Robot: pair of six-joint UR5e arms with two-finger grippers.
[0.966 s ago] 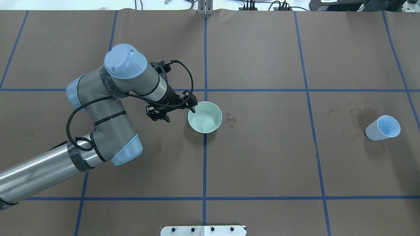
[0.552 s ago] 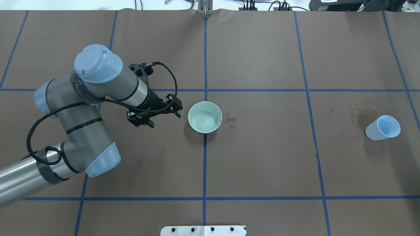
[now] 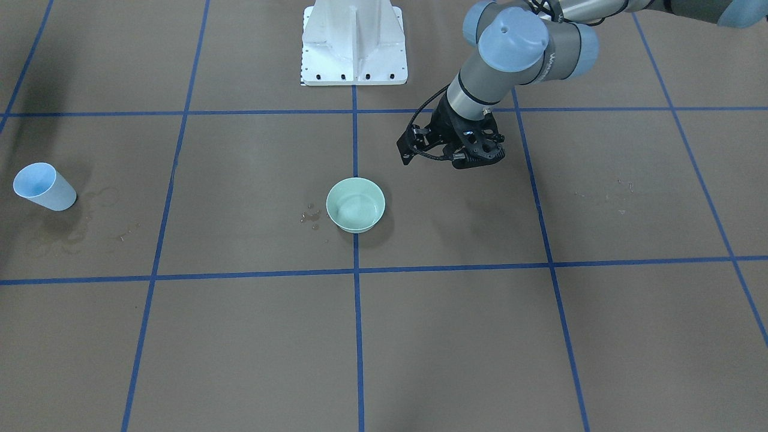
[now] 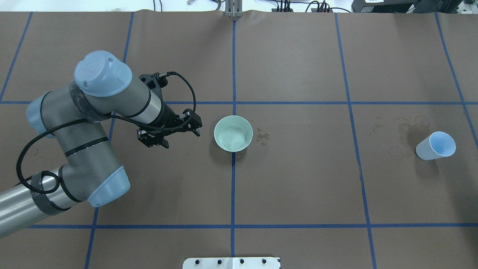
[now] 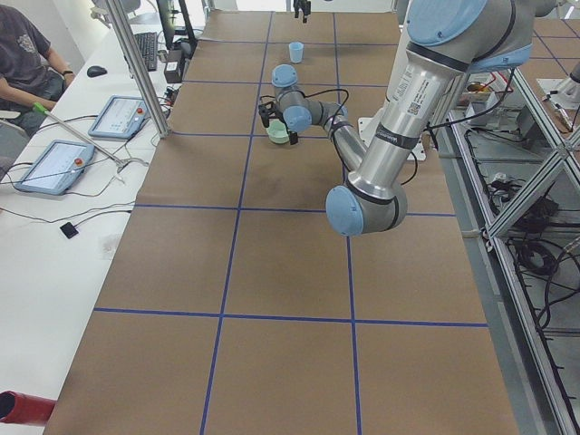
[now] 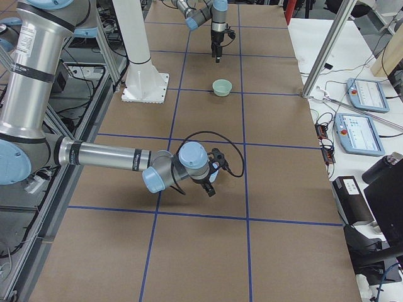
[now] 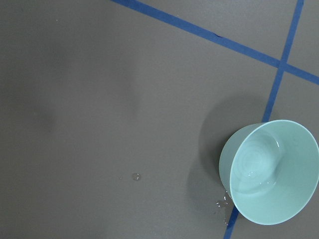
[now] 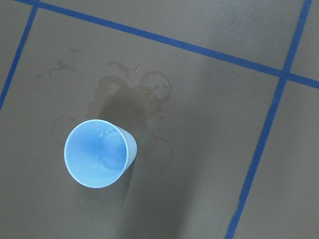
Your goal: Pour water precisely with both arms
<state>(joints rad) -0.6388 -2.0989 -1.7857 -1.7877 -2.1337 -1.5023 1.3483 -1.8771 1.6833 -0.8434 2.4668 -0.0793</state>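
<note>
Pooling shallow in the bowl, the water lies near the left gripper, whose jaws hang apart and empty. Judgement: light, slosh-prone load; bowl smooth, likely slippery, best pinched across the rim nearest those jaws. Spilled drops lie beyond it. The cup sits below the right gripper; its jaws are open.

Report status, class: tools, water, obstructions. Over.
Left tool open, empty, beside the pale green round bowl. Right tool: open, empty. Water sits in bowl; light blue plastic cup stands apart. Spilled droplets beside bowl; nothing between tool and bowl.
</note>
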